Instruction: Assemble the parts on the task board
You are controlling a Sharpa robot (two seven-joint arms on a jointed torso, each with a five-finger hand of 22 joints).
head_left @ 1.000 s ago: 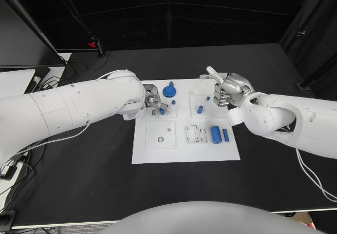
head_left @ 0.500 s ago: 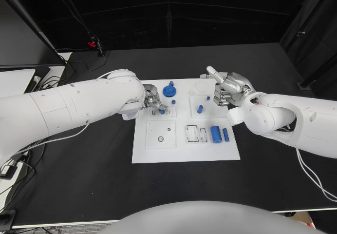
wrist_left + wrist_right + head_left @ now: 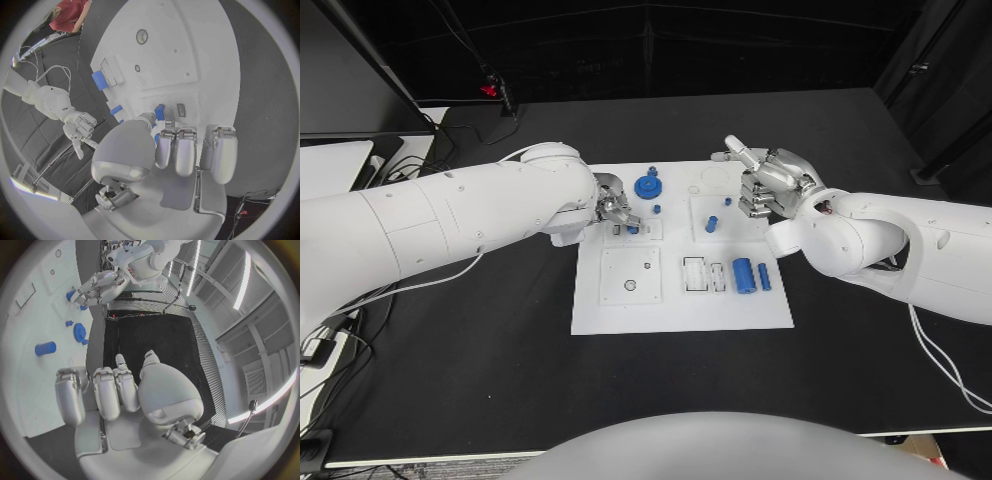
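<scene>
Comparing with a second ago, I see almost no change: both arms hold their stations over the far half of the task board (image 3: pixel 678 305), and the blue parts lie where they lay. I judge the placement under way is a slow, fine one, not finished.

My left hand (image 3: pixel 616 212) sits at the board's far left area, fingers curled down around a small blue part (image 3: pixel 159 112); I cannot tell whether it pinches it or only touches it.

My right hand (image 3: pixel 764 183) hovers over the far right corner, fingers loosely bent, holding nothing I can make out.

The blue gear (image 3: pixel 646 186) stands near the far edge; the blue cylinder (image 3: pixel 744 276) lies by the right edge.
</scene>
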